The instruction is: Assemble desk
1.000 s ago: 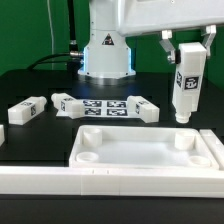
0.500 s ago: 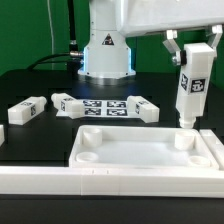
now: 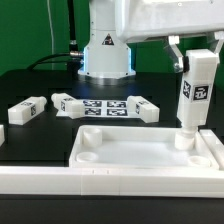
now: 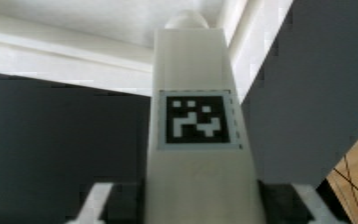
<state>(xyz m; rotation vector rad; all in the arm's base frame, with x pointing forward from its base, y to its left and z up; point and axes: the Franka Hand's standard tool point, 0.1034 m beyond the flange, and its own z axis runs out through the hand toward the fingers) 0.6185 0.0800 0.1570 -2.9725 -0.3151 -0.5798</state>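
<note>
Risk: leg (image 3: 194, 95) looks slightly off-vertical vs slab (image 3: 130, 158), so tip may jam on socket (image 3: 186, 143) rim or slip in grip if pushed/twisted. Hand (image 3: 198, 60) clenched on leg's upper part, pointing down at a tilt over slab's far corner socket, leg tip at/in it.

leg (image 4: 197, 120): near end running off-frame between the fingers (image 4: 101, 205) | far tip blurring | covering part of socket (image 3: 176, 143) below fingers
</note>
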